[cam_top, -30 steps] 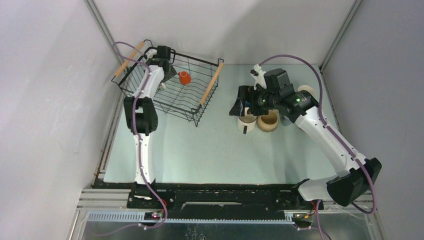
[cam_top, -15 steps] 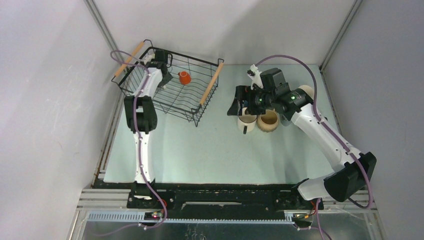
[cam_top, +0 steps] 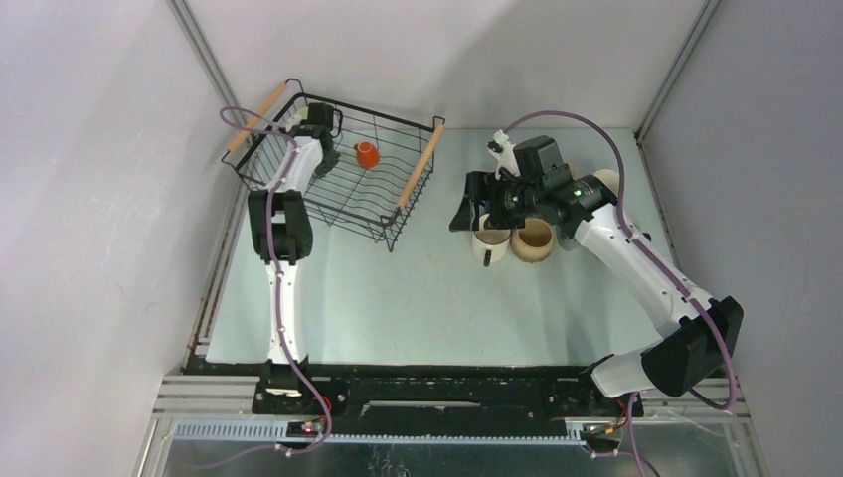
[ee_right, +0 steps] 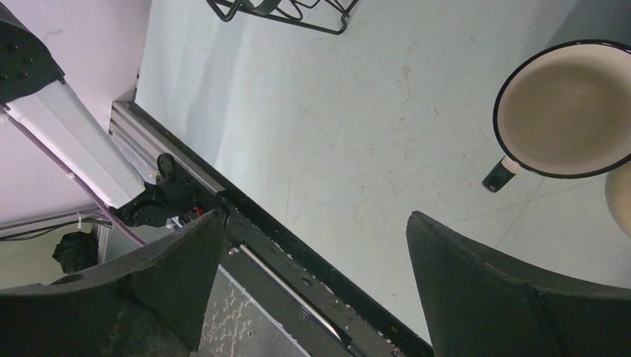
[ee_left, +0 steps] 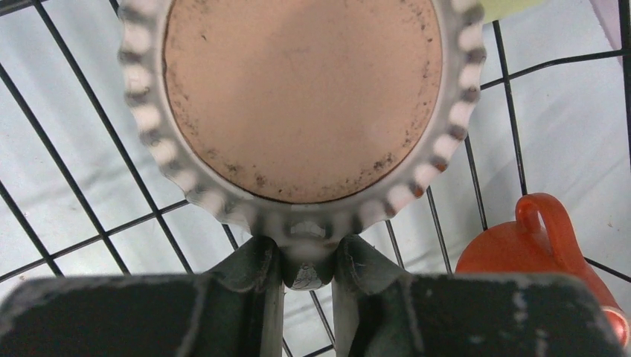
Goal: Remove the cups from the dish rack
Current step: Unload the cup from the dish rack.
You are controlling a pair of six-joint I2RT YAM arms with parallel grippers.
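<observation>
now | left fingers pinch ribbed cup | right fingers wide apart

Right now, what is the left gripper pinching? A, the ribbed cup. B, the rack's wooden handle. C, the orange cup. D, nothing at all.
A: in the left wrist view the left gripper is closed on the edge of the ribbed cup, while the orange cup lies apart to one side.
</observation>
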